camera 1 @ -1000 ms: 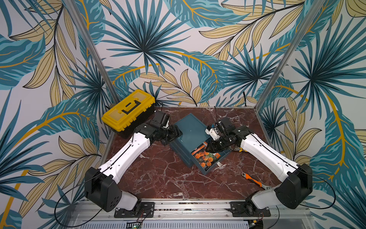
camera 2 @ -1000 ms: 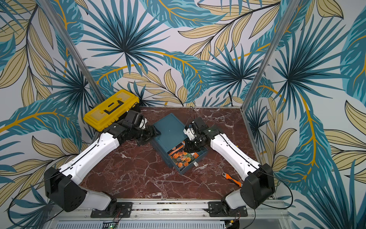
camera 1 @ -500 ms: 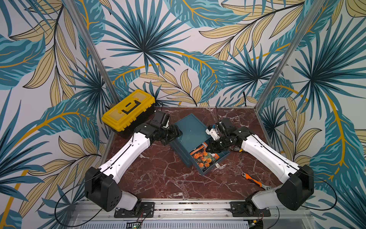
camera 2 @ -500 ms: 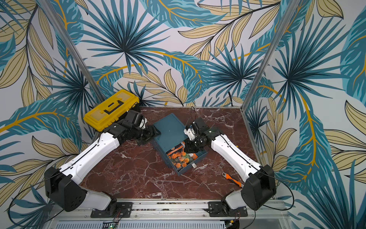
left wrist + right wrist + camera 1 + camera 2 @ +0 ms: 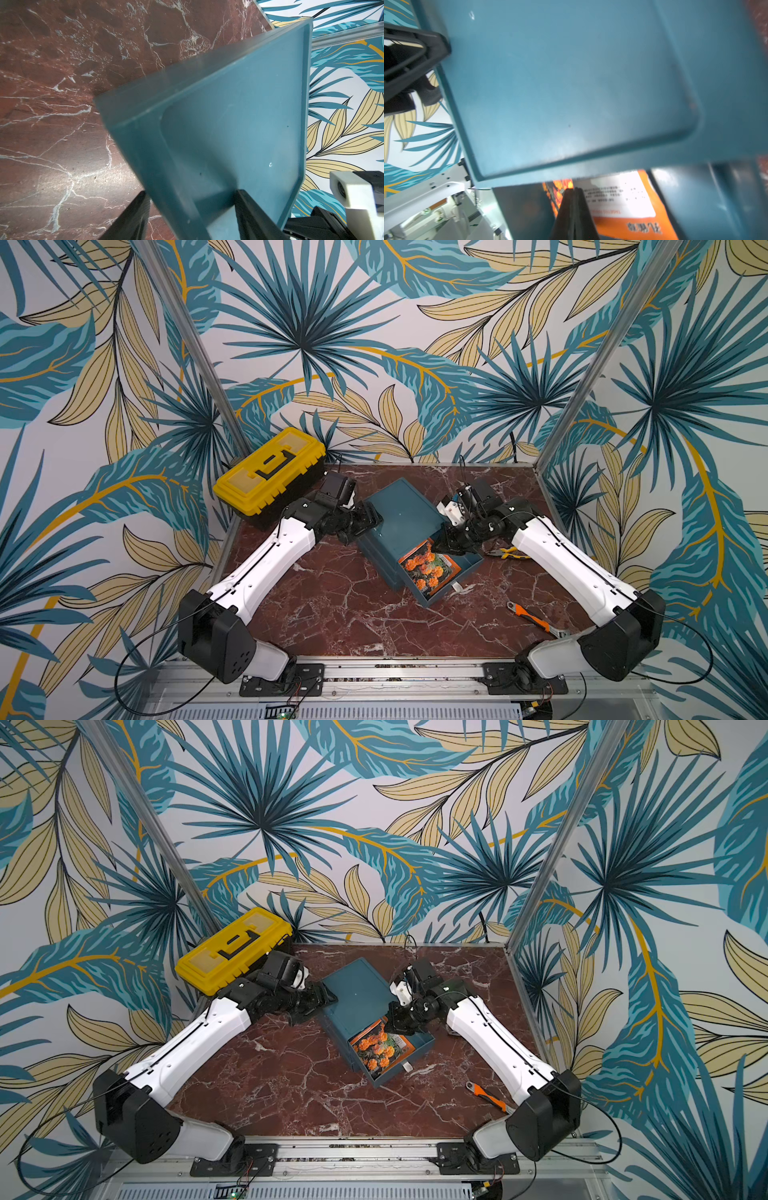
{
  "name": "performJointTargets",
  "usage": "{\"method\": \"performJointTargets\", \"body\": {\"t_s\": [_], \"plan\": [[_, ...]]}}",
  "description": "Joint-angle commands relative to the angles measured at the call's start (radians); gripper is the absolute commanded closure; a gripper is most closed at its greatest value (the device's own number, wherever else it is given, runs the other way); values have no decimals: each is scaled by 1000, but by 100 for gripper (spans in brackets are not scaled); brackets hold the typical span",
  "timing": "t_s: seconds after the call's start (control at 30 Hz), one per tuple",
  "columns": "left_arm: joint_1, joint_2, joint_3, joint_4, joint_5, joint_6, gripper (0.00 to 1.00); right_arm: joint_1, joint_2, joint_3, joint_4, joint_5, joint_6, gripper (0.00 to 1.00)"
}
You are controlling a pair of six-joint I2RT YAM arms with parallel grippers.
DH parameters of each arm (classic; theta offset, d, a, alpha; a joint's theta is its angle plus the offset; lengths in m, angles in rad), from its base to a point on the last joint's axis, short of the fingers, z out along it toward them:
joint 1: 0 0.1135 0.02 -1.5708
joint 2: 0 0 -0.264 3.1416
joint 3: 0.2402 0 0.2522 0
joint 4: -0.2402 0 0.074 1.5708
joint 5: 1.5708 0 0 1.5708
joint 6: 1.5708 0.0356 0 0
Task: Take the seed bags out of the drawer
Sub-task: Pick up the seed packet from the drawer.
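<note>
A teal cabinet [image 5: 399,510] stands mid-table with its drawer [image 5: 469,564] pulled out toward the front. Orange seed bags [image 5: 424,570] with flower pictures lie in the drawer in both top views [image 5: 376,1048]. My right gripper [image 5: 440,547] reaches into the back of the drawer and is shut on the edge of one flower-printed seed bag [image 5: 556,195], which tilts upward. Beside it lies a seed bag [image 5: 618,197] with a white text panel. My left gripper [image 5: 370,518] is partly open astride the cabinet's far left corner [image 5: 145,124], one finger on top, one along the side.
A yellow toolbox [image 5: 270,468] sits at the back left, close behind my left wrist. An orange-handled wrench [image 5: 534,616] lies at the front right. Yellow-handled pliers [image 5: 509,551] lie beside my right forearm. Patterned walls close in the back and sides.
My right gripper has shut at the back of the drawer, and a flower-printed seed bag now tilts up with it. The left arm has held still.
</note>
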Motion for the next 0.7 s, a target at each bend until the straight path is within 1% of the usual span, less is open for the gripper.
{"method": "performJointTargets", "body": {"t_s": [0.0, 0.27, 0.5, 0.67], "plan": [[-12, 10, 13, 4, -3, 16, 32, -5, 25, 33, -88, -61, 72, 100], [-18, 6, 4, 18, -13, 10, 32, -29, 31, 73, -171, -146, 145, 100], [-20, 6, 5, 25, -15, 4, 32, -70, 16, 108, -232, -139, 149, 100], [-21, 5, 4, 28, -21, 4, 32, -110, -6, 93, -235, -164, 160, 100]]}}
